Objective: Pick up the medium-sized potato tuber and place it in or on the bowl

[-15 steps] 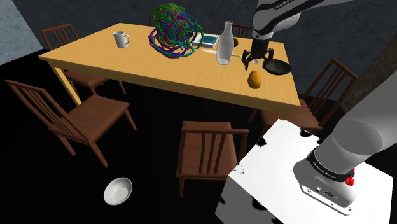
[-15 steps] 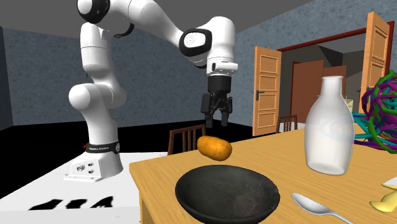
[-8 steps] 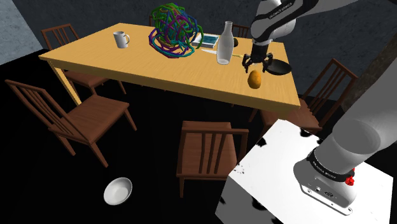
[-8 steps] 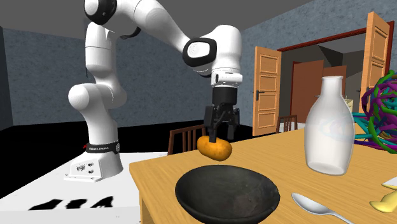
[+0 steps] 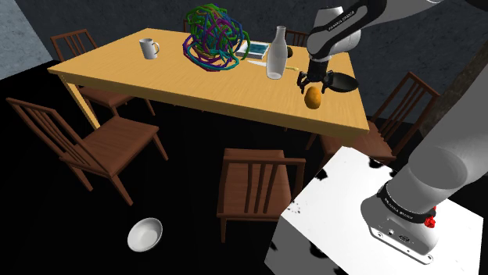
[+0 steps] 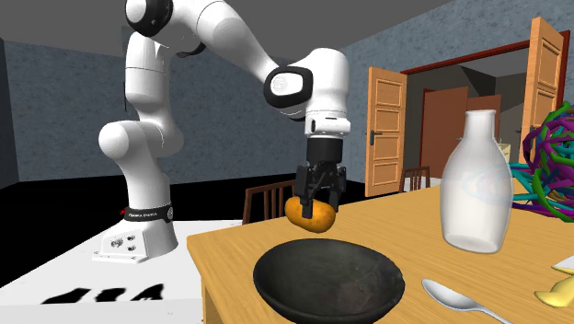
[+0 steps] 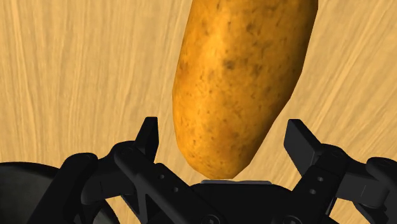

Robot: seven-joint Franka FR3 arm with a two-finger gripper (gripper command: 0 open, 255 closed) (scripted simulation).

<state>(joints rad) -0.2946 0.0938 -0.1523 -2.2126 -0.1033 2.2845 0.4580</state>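
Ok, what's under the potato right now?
Bare wooden table lies under the potato. The gripper straddles it, open and clear of its sides. The patch where the potato meets the wood is covered by the potato itself.

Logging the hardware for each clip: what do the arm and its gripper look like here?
The arm is a chain of rounded white links with dark grey joints. A black band with small white lettering rings its foot, a red dot beside it. The gripper is all black, with two slim angular fingers. No loose cables show.
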